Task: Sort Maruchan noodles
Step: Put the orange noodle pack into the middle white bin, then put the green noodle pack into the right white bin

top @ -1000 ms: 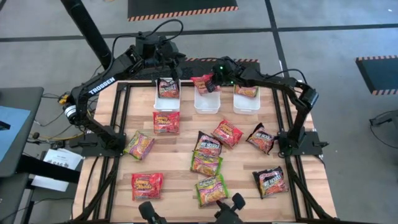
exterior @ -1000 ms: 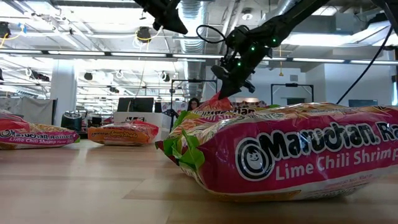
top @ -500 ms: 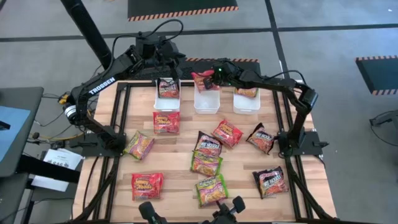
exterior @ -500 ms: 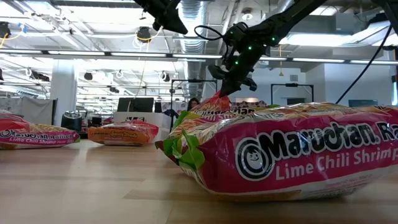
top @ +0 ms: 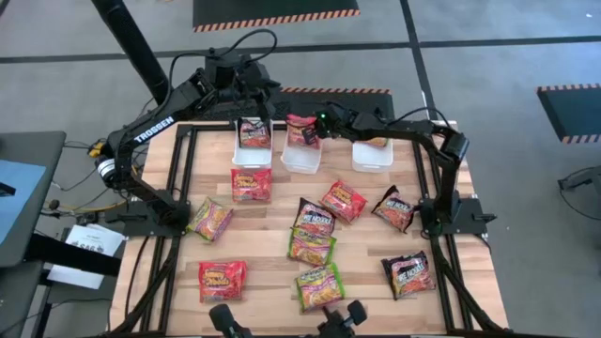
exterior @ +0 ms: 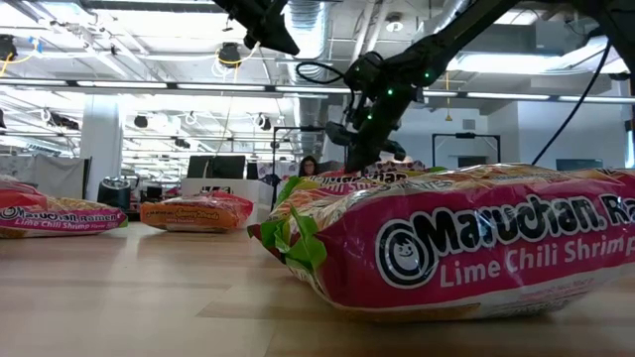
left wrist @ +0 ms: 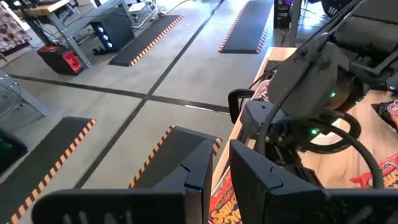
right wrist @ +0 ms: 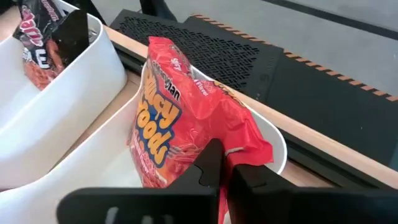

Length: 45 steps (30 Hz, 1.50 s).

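Observation:
My right gripper (top: 317,124) is shut on a red-orange Maruchan packet (right wrist: 174,124) that stands inside the middle white bin (right wrist: 93,168). A dark packet (top: 252,131) stands in the left bin (top: 252,148), leaning on its wall, and an orange packet (top: 375,141) lies in the right bin (top: 373,155). My left gripper (top: 252,103) hangs shut and holds nothing, high over the left bin. Several red, dark and green packets (top: 312,247) lie flat on the wooden table. My right gripper pinches the red-orange packet's crinkled upper edge (right wrist: 239,146) between its two fingers. The fingers slant down from the table's right side. The packet stands upright, its lower part down inside the middle bin; whether it rests on the bin's floor is hidden by the wall.
The three bins stand in a row at the table's far edge. The middle bin (top: 300,155) sits slightly askew. Packets are spread over the middle and near part of the table, and a pink lime-chili packet (exterior: 466,238) fills the low view's foreground. Black frame rails (top: 178,188) border the table.
My right gripper has gone down, rolling a little. It has carried the red-orange packet from above the middle bin down into it. The middle bin now stands a little farther left and askew.

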Motion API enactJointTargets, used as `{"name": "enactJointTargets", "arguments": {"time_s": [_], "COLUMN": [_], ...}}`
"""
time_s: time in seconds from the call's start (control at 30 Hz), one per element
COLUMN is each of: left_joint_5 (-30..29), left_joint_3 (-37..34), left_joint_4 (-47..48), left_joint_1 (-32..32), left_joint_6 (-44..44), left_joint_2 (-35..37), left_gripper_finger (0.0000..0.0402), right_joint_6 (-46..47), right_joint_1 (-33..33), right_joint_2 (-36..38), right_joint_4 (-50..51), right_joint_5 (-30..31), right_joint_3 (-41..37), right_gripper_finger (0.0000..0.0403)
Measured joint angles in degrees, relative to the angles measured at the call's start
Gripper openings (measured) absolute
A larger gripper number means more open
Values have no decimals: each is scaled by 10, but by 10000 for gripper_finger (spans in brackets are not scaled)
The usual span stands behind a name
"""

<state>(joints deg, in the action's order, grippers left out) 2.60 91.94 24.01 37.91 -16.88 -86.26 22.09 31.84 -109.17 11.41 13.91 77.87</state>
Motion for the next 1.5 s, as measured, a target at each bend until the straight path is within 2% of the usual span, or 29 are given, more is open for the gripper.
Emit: {"name": "enactJointTargets", "arguments": {"time_s": [0.3,0.63,0.8,1.1,1.5], "left_joint_5": [0,0,-14,-22,-14], "left_joint_3": [0,0,0,0,0], "left_joint_4": [11,12,33,50,161], "left_joint_1": [0,0,0,0,-23], "left_joint_6": [-9,-9,-8,16,102], "left_joint_2": [0,0,0,7,122], "left_gripper_finger": [45,45,45,45,45], "right_joint_6": [-25,-16,-16,-74,-76], "right_joint_1": [23,43,47,46,37], "right_joint_2": [5,7,29,81,170], "right_joint_4": [6,27,54,90,223], "right_joint_5": [-9,-19,-35,-95,-222], "right_joint_3": [1,1,11,35,36], "right_gripper_finger": [75,156,183,192,192]}}
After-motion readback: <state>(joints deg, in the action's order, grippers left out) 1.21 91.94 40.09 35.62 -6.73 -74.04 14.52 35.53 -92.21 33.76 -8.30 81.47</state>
